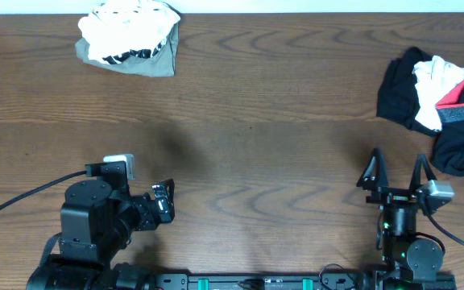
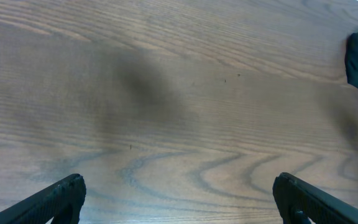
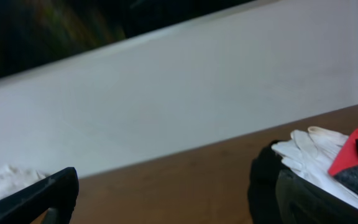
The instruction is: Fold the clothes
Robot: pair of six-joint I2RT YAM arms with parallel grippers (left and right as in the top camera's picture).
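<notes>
Clothes (image 1: pixel 401 93): unfolded, in two heaps on the wooden table (image 1: pixel 248 113), both well apart from the arms' jaws.
Far-left heap (image 1: pixel 129 36): a white top with black-and-white striped trim, bunched over a khaki piece at the far edge.
Right heap (image 1: pixel 445 109): black, white and red pieces tangled together by the right edge, just beyond the right arm.
Left gripper (image 1: pixel 164 201): near left, jaws spread wide with nothing between them and bare wood below.
Right gripper (image 1: pixel 396 171): near right, jaws likewise wide and empty, pointing toward the far side.
Step in hand: judged to be the first reach for a garment, since nothing is laid flat yet.
Doing it well: take one piece only, most easily from the right heap beside the right gripper. Pinch a single layer at an edge or corner, not the bulk, so that neighbours are not dragged along. Bring it to the bare middle of the table and spread it flat with both grippers before any fold.
Risk: the tangled pieces may lift together, and the striped top looks a long reach for either arm.
</notes>
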